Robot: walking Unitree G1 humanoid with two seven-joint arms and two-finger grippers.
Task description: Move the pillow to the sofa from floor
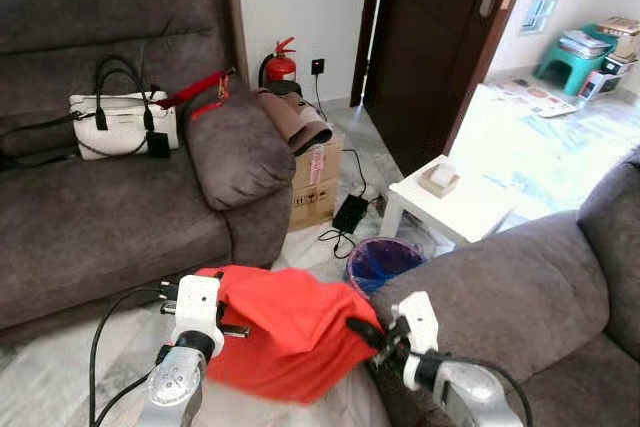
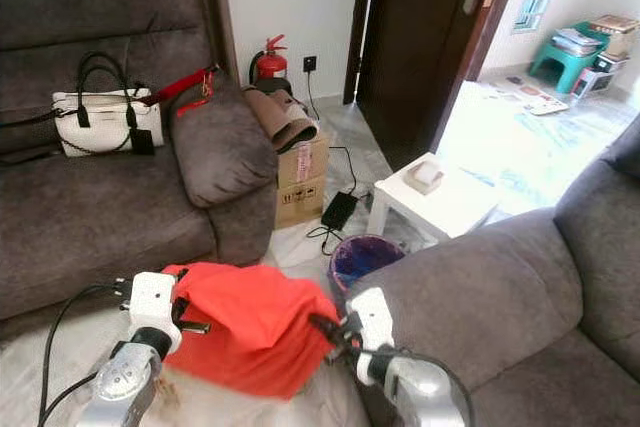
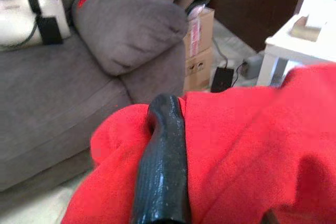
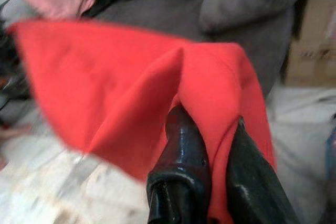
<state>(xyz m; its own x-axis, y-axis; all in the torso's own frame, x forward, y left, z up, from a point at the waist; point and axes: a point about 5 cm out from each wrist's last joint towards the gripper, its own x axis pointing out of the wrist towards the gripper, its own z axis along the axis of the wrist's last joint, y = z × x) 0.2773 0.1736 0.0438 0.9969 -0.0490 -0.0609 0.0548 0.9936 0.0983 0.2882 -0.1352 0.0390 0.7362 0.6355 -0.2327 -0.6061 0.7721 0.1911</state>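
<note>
The red pillow [image 1: 285, 332] hangs off the floor between both arms, at six o'clock in the head view, so it can be carried rather than dragged. The right pincer [image 4: 210, 182] pinches a fold of its cover; the left pincer [image 1: 235, 325] grips its other edge, one finger [image 3: 163, 171] lying across the fabric. The grey sofa [image 1: 110, 217] sits at ten o'clock with a white handbag [image 1: 120, 122] on its seat; pale tiled floor [image 1: 60, 377] below, a small white table [image 1: 455, 207] at two o'clock
</note>
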